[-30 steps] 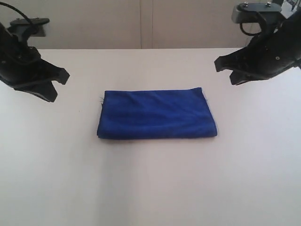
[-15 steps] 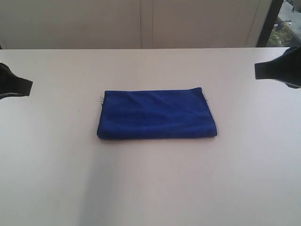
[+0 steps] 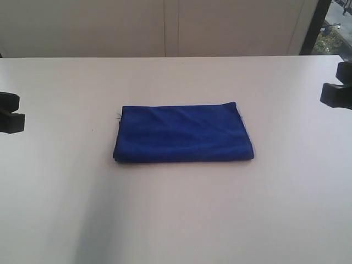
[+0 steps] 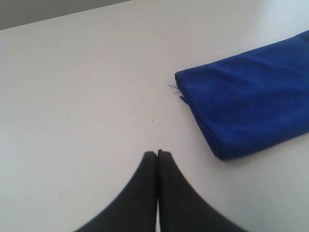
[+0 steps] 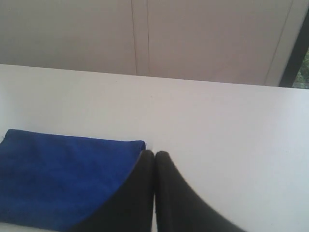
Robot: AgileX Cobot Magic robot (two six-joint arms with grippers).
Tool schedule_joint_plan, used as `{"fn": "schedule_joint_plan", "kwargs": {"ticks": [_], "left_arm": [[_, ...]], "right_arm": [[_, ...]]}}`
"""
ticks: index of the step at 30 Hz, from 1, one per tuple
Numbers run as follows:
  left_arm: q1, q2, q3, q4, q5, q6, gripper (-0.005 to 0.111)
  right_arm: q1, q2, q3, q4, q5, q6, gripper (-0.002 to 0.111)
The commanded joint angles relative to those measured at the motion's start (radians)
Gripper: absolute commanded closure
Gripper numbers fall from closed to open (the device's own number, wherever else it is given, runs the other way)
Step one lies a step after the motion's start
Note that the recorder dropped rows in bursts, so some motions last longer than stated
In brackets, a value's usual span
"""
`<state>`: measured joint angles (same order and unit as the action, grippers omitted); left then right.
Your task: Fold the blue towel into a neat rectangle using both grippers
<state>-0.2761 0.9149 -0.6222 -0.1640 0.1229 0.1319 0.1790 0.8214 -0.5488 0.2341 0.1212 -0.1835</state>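
The blue towel [image 3: 183, 133] lies folded in a thick flat rectangle in the middle of the white table [image 3: 176, 214]. Its folded corner [image 4: 251, 106] shows in the left wrist view and its far edge [image 5: 58, 179] in the right wrist view. My left gripper [image 4: 157, 153] is shut, fingers pressed together over bare table, well clear of the towel. My right gripper [image 5: 154, 153] is shut too, holding nothing. In the exterior view only the tips of the left gripper [image 3: 10, 113] and the right gripper [image 3: 336, 91] show at the frame edges.
A beige wall panel [image 3: 165, 27] runs behind the table's far edge. A dark window frame [image 3: 311, 27] stands at the back right.
Both arms have drawn back outward from the towel toward the left and right edges of the view. The towel has not moved.
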Motion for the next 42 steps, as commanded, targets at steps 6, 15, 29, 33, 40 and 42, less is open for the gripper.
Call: {"fn": "schedule_joint_plan", "kwargs": {"ticks": [6,15,29,33,40,42], "left_arm": [[0.0,-0.008,0.005,-0.002,0.009,0.002,0.107],[0.0,-0.008,0.005,-0.002,0.009,0.002,0.107],[0.0,-0.008,0.005,-0.002,0.009,0.002,0.107],[0.0,-0.008,0.005,-0.002,0.009,0.002,0.107],[0.0,-0.008,0.005,-0.002,0.002,0.002,0.107],[0.0,-0.008,0.005,-0.002,0.002,0.002,0.107]], "right_arm": [[-0.012,-0.002,0.004,-0.005,-0.015,0.005,0.108],[-0.012,-0.002,0.004,-0.005,-0.015,0.005,0.108],[-0.012,-0.164,0.004,-0.003,-0.015,0.005,0.108],[-0.012,-0.339,0.013,-0.003,-0.021,0.005,0.108],[-0.123,-0.638,0.148,-0.003,-0.058,0.005,0.108],[-0.183,-0.677,0.17,-0.003,-0.056,0.005,0.108]]}}
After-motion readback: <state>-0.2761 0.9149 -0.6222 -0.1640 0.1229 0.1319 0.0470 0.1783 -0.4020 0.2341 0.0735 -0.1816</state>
